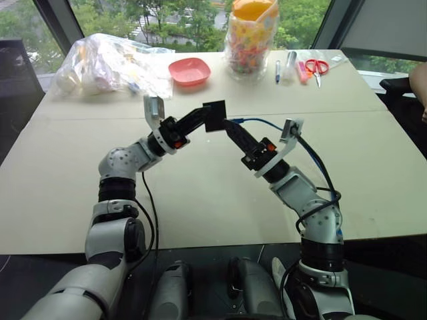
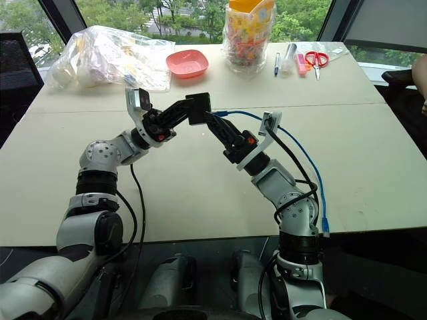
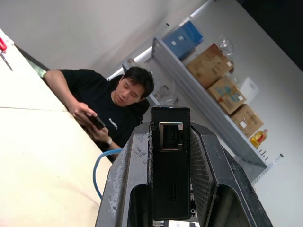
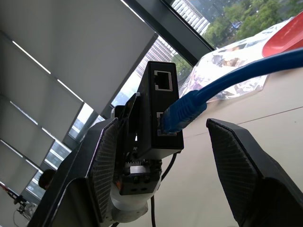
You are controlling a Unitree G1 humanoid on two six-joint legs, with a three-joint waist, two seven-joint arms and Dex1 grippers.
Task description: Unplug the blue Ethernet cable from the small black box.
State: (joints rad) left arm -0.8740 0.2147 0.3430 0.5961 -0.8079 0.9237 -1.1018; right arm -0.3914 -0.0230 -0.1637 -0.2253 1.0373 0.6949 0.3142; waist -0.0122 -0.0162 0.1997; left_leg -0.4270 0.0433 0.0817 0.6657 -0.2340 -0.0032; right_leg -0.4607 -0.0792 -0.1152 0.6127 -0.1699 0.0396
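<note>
Above the middle of the tabletop (image 1: 200, 193), I see my left gripper (image 1: 208, 119) holding the small black box (image 1: 215, 115) raised in the air, its fingers closed tight on the box's sides. My right gripper (image 1: 232, 128) sits just beside the box with its fingers spread wide, one on either side of the plug. From the right wrist camera, the blue Ethernet cable (image 4: 236, 78) appears still plugged into the box's lower port, though I cannot be sure it is fully seated. From there it trails back beside my right arm. At the tabletop's far edge sit a pink bowl (image 1: 189, 71) and red scissors (image 1: 317, 67).
</note>
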